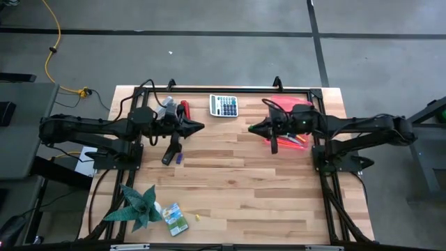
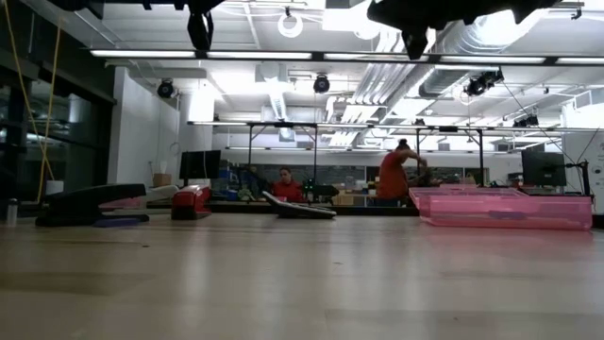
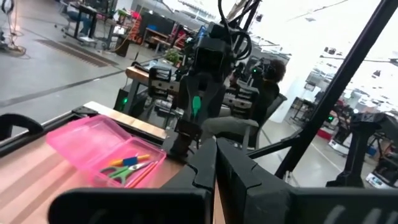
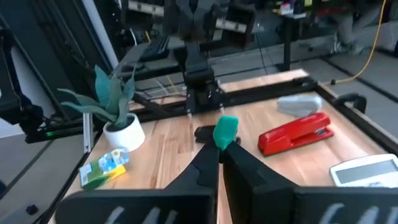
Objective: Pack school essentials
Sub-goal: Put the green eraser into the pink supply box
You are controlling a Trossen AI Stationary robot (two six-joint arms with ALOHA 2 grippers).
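Note:
My right gripper (image 1: 252, 128) is raised above the table's middle, just left of the open pink box (image 1: 298, 106), and is shut on a small green piece (image 4: 225, 130). In the box lie green-handled scissors (image 3: 117, 172), an orange pencil (image 3: 124, 160) and other sticks. My left gripper (image 1: 200, 127) faces the right one, raised and shut on nothing; it is high over the table. The green-yellow crayon box (image 1: 175, 218) lies flat near the near edge. A tiny yellow piece (image 1: 197, 217) is beside it and a purple stick (image 1: 179, 159) lies by the black stapler. My right gripper pinches the small green piece (image 4: 226, 126) between its two fingertips (image 4: 211, 157). The piece sticks out past the tips and is lifted clear of the table. The fingers lie about level, pointing toward the table's left side.
A grey-white calculator (image 1: 224, 105) lies at the far edge. The red stapler (image 1: 185, 110) and a black stapler (image 1: 171, 149) are under and beside my left arm. A potted plant (image 1: 138, 206) stands at the near left corner. Bare wood spans the middle and near right. People show beyond the table.

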